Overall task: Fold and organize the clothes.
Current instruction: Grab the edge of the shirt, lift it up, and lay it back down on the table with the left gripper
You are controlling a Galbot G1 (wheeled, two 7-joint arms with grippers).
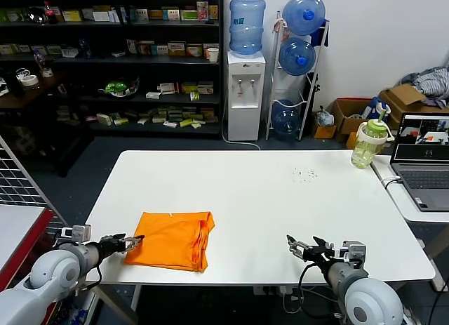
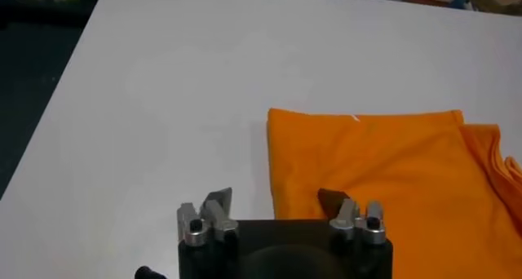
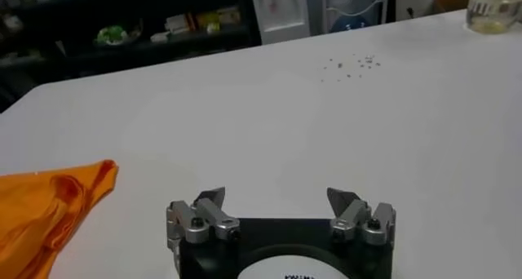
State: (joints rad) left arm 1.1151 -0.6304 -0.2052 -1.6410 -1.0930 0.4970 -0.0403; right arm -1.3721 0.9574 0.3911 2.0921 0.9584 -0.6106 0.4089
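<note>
Orange T-shirt lies folded into a compact, roughly square bundle on the near left part of a white desk. Its edges look layered on the right side, so the folding appears largely done; what seems left is neatening or placing it. No lettering shows. Behind the desk stand dark shelves and a water cooler; a laptop and a green bottle sit at the far right. The left gripper rests at the shirt's left edge, jaws spread, one tip over the cloth, holding nothing. The right gripper hovers well apart near the desk's front edge, jaws spread and empty.
</note>
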